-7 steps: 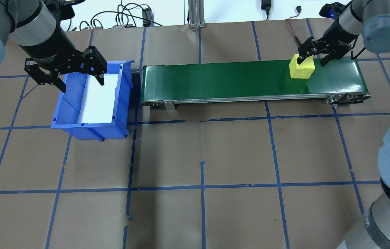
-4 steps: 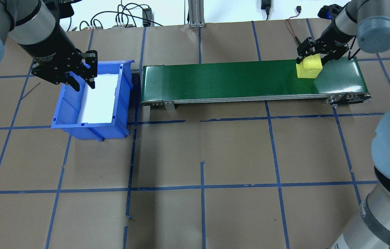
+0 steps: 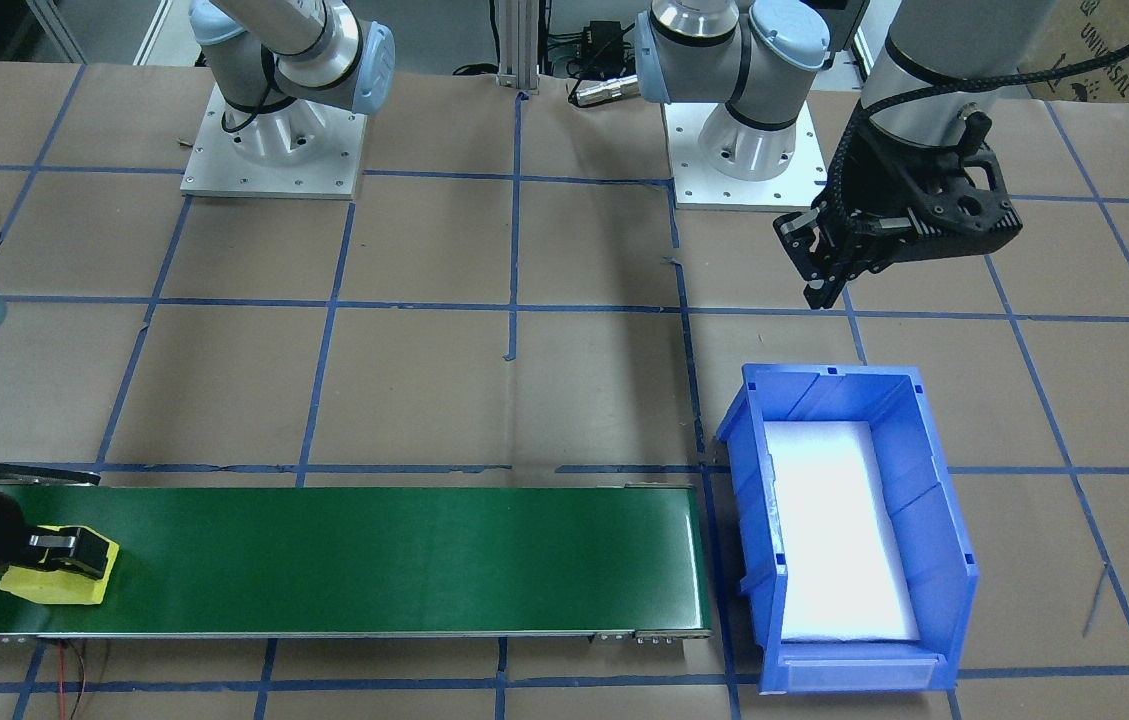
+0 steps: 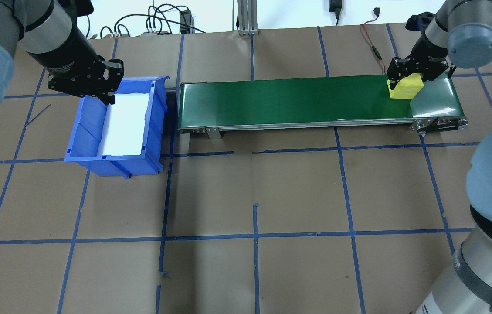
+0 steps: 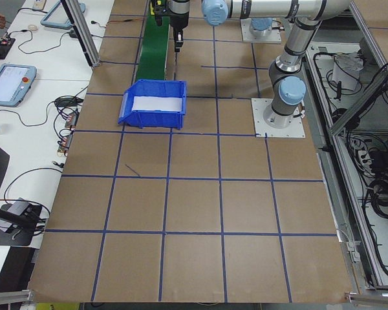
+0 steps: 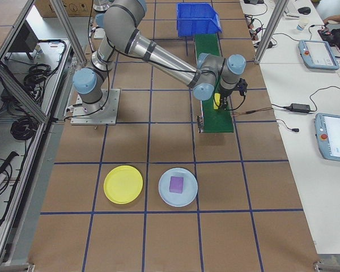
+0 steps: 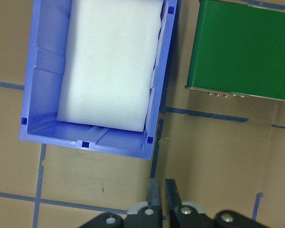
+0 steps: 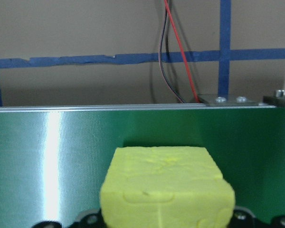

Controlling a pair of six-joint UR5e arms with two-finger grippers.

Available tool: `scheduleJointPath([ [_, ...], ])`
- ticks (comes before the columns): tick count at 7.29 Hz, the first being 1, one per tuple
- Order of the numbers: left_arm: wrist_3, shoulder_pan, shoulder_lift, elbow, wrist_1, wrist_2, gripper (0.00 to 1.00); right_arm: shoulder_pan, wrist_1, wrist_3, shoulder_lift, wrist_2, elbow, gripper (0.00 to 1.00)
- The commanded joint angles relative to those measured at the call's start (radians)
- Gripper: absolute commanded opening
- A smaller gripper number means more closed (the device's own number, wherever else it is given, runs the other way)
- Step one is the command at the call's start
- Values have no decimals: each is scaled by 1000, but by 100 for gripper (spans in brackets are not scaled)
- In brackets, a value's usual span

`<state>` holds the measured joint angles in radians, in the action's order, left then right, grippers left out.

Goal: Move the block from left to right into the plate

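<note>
Carried further toward the right end of the green conveyor (image 4: 315, 98) since a second ago: yellow block (image 4: 406, 88), clamped between the fingers of the right gripper (image 4: 415, 72). Well apart on the table, beside a pale blue plate holding a purple cube: yellow plate (image 6: 123, 184). Shifted above the blue bin's (image 4: 115, 131) far corner with fingers slightly apart, holding nothing: left gripper (image 7: 160, 190).

A brown paper-covered table (image 4: 254, 183) gridded with blue tape carries a blue rectangular plastic bin (image 4: 117, 124), a long green conveyor belt (image 4: 289, 101), a round yellow plastic plate (image 6: 123, 184) and a pale blue plate (image 6: 178, 187).
</note>
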<state>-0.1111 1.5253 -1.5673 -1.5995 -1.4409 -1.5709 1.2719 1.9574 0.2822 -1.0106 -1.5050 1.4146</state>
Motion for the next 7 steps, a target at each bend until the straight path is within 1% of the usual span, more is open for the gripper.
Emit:
scheduleJointPath([
  [1, 4, 4, -5, -2, 5, -30, 99, -25, -88, 9, -89, -79, 3, 23],
  [2, -1, 4, -4, -3, 4, -37, 100, -82, -153, 41, -126, -130, 10, 21],
  [3, -4, 4, -4, -2, 5, -37, 100, -189, -234, 126, -164, -142, 23, 22],
  [4, -4, 3, -4, 0, 5, -37, 100, -316, -236, 250, -224, -144, 85, 22],
  [5, -4, 3, -4, 0, 5, -38, 100, -438, -215, 423, -261, -143, 159, 22],
  [6, -4, 0, -2, -2, 5, -38, 100, -589, -128, 554, -276, -155, 225, 23],
  [7, -1, -1, 1, 7, 7, -38, 100, -734, -117, 687, -279, -156, 284, 23],
])
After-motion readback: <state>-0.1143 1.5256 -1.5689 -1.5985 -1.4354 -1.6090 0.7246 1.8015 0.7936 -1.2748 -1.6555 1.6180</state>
